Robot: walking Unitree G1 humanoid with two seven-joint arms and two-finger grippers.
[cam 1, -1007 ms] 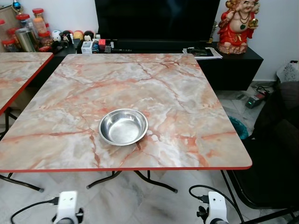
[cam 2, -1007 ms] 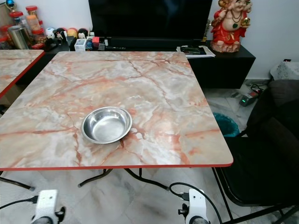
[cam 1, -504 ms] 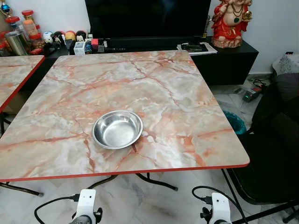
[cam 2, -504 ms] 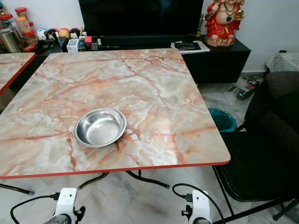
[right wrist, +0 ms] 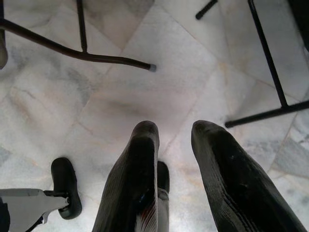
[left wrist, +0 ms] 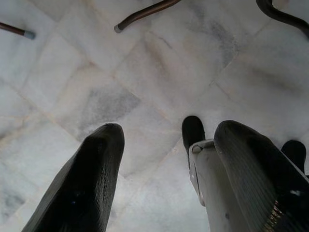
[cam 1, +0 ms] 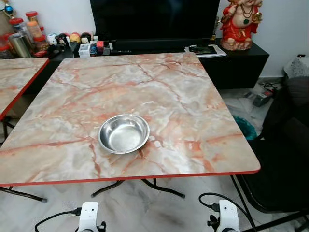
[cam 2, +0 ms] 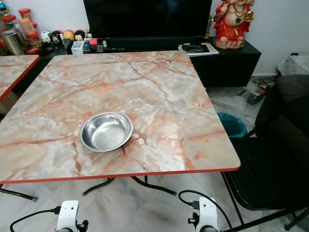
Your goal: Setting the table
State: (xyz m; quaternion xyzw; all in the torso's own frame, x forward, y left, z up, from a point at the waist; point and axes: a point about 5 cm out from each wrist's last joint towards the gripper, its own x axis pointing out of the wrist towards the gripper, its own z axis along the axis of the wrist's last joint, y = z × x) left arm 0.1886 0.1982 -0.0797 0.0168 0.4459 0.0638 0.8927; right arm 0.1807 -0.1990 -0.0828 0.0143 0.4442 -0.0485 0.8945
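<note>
Nearest, at 6 o'clock, both arms hanging low over the pale marble floor [left wrist: 145, 72], in front of the red-trimmed near edge of the marble table [cam 1: 193, 121]. Left gripper [left wrist: 159, 145] pointing down at the tiles, fingers released with a wide gap, grasping nothing. Right gripper [right wrist: 174, 145] also pointing down, fingers [right wrist: 140, 164] parted by a narrower gap, nothing between them. Thin black table legs [right wrist: 72, 50] crossing the floor near the right gripper. At 12 o'clock, close to the near edge and a little toward the left, a steel bowl [cam 1: 123, 133] standing upright on the table, empty inside. Bare tabletop all around the bowl. At 3 o'clock a black chair [cam 1: 285, 159] just beside the table edge; at 9 o'clock the corner of a second table [cam 1: 14, 82]. Farthest, at 12 o'clock, a dark television [cam 1: 154, 19] and a red figurine [cam 1: 240, 24] on a low cabinet.
</note>
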